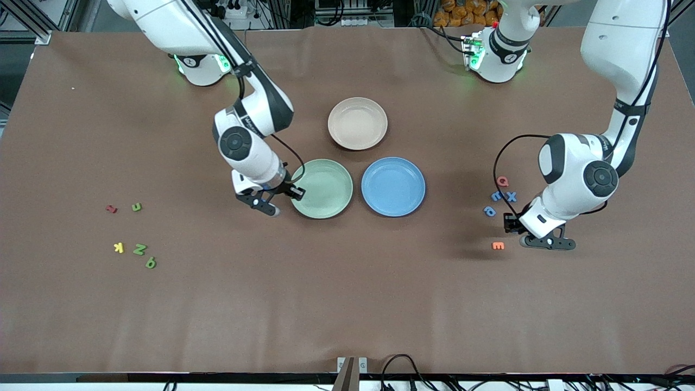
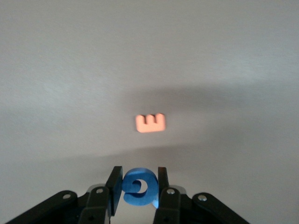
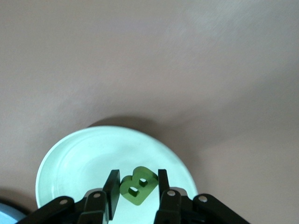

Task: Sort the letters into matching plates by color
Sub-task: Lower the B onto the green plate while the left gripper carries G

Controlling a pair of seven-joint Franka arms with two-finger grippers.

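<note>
**Both pincers carry a letter, one at the green plate**

The right pincer (image 3: 135, 186) is pinching a small chunky green letter B (image 3: 137, 185) between its fingers, and hangs over the rim of the round pale mint green plate (image 1: 326, 190) at the edge toward the right arm's end of the desk (image 1: 347, 304). The right arm reaches down from its base with the wrist bent steeply.

The left pincer (image 2: 138, 189) is pinching a small chunky blue letter (image 2: 138, 186) and hovers over bare desk just beside the orange letter m (image 1: 498, 246). The left arm folds down at the elbow, its wrist low.

The round medium blue plate (image 1: 393, 186) sits just beside the green one, toward the left arm's end. The beige-pink plate (image 1: 358, 123) lies farther from the front camera than both
</note>
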